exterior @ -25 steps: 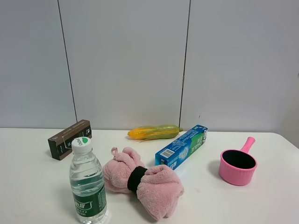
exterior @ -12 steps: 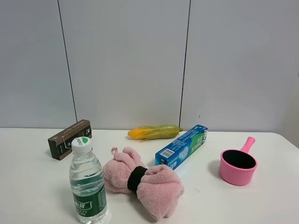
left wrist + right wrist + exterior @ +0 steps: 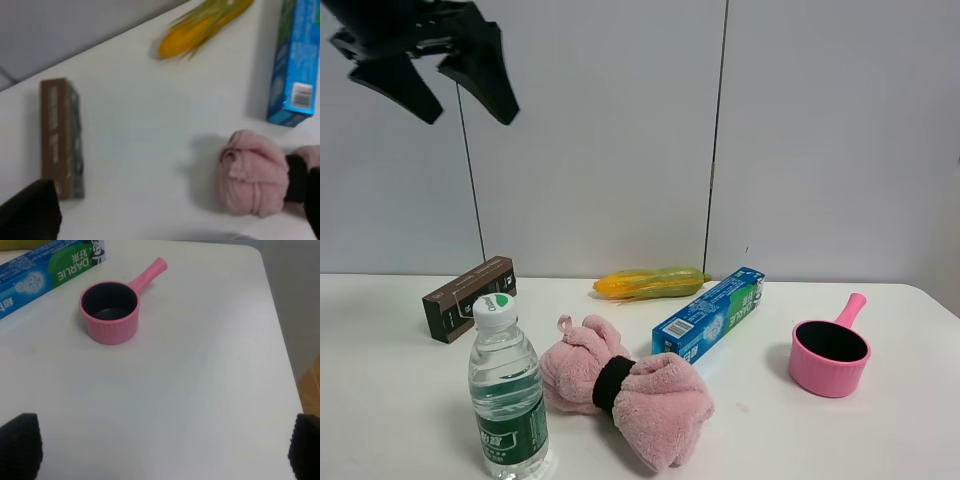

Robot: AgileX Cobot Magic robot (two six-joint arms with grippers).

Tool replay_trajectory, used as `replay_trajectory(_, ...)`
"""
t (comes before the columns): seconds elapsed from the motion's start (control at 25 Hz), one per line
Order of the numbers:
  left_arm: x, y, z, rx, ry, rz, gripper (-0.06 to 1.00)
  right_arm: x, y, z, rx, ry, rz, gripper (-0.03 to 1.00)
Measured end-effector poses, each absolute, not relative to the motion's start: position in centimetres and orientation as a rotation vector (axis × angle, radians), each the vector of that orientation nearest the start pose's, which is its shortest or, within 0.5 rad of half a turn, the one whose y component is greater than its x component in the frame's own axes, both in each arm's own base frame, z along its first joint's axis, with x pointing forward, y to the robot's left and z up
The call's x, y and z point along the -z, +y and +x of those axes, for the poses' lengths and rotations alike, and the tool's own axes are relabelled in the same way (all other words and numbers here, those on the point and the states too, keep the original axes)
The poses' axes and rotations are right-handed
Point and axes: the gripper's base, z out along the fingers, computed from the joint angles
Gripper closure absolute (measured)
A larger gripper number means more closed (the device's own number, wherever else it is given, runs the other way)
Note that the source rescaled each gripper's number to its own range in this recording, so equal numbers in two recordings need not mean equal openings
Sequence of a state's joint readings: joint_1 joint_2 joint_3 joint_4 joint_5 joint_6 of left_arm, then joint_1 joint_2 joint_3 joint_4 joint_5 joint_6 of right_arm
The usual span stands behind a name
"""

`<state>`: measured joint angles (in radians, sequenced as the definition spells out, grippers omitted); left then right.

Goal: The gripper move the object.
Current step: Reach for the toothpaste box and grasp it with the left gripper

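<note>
Nearest to me stands a clear water bottle (image 3: 508, 400) with a green label and white cap, upright at the front of the white surface (image 3: 880, 430). Just beside it on the right lies a pink towel (image 3: 625, 390) cinched in the middle by a black band. Farther right sits a pink pot (image 3: 830, 355), its handle pointing away toward the back. The right end effector (image 3: 162, 447) hangs above the bare surface on the near side of that pot, its 2 fingertips spread wide with nothing between them. Behind the towel lies the toothpaste box (image 3: 708, 313), flat and on a diagonal, its barcode end just beside the towel but apart from it, nobody gripping it. At the back left rests a dark brown box (image 3: 469, 298), and a corn cob (image 3: 650, 283) lies near the grey wall (image 3: 820, 130), close to the toothpaste box's far end. High over the brown box, the left end effector (image 3: 468, 105) hangs with its jaws apart and empty.
</note>
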<state>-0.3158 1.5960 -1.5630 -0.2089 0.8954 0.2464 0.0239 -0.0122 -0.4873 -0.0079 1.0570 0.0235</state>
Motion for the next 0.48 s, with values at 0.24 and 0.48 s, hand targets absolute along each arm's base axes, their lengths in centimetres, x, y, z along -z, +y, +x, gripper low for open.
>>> replay_trajectory(0.24,-35.4,-18.0,35.5,0.339,2.33,0.73,-0.06,-27.4,-0.1,-0.5,-0.02,2.041,0.0,-0.03)
replay_trajectory(0.48,-32.7,-22.4,36.1,0.375,2.326,0.826,-0.06,-27.4,-0.1,-0.5,-0.02,2.041,0.0,-0.03)
